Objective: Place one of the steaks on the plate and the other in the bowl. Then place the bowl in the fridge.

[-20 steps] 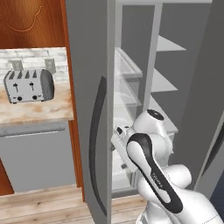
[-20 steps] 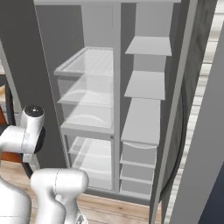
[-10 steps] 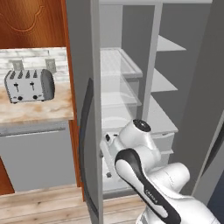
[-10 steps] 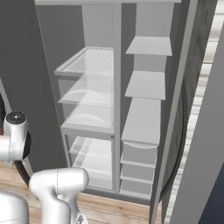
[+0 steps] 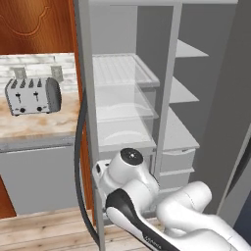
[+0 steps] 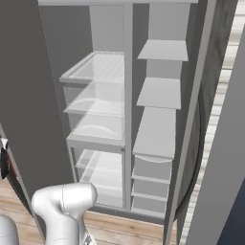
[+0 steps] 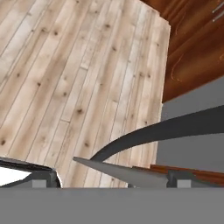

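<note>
The grey fridge [image 5: 169, 122] stands open, with bare glass shelves [image 5: 122, 73] and drawers inside [image 6: 150, 174]. Its left door edge [image 5: 86, 98] and long black handle [image 5: 78, 166] are right in front of my arm, whose wrist [image 5: 130, 159] sits low against that door. In the hand view my gripper [image 7: 111, 179] is open. Its fingertips [image 7: 43, 179] are spread wide over the wooden floor, close by the door's lower edge [image 7: 122, 173] and curved handle [image 7: 166, 129], and grip nothing. The steaks, the plate and the bowl are out of view.
A silver toaster [image 5: 32, 95] sits on the marble counter [image 5: 39, 125] left of the fridge, above a grey appliance front [image 5: 39, 176]. The right fridge door [image 6: 220, 143] with its black handle [image 6: 196, 158] stands open at the right. The floor is wood plank [image 7: 65, 65].
The left fridge door has swung further open to the left. My arm has followed it, moving left and lower. The gripper has stayed open.
</note>
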You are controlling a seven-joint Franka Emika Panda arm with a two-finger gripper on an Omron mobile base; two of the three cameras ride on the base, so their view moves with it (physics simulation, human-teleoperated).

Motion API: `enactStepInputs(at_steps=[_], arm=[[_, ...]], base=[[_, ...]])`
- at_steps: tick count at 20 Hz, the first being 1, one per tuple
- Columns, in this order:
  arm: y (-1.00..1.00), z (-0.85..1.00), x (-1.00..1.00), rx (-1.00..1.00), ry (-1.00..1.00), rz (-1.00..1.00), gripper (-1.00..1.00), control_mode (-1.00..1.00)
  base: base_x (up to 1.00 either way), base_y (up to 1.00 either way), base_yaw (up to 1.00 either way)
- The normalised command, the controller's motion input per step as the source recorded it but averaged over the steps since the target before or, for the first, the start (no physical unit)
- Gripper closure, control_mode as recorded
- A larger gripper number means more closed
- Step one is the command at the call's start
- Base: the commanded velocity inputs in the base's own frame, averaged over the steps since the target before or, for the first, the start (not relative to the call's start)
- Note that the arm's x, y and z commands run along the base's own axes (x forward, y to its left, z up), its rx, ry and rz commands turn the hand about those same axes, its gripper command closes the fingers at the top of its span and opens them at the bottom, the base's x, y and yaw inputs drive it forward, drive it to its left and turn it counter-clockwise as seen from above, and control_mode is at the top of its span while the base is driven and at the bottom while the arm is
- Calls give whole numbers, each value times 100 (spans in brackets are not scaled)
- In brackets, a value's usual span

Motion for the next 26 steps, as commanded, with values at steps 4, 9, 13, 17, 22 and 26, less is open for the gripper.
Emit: enactStepInputs(at_steps=[4, 9, 13, 17, 22, 26], arm=[[-16, 39, -10, -15, 0, -7, -100, -100], [-67, 39, -63, -11, -1, -7, -100, -100], [-84, 44, -21, -14, -4, 0, -100, -100], [-79, 49, 36, -15, -2, 4, -100, -100], [-64, 65, 83, -16, 0, 2, -100, -100], [-50, 30, 91, -12, 1, 35, -100, -100]], base=[[0, 0, 0], [0, 0, 0], [0, 0, 0], [0, 0, 0], [0, 0, 0], [0, 0, 0]])
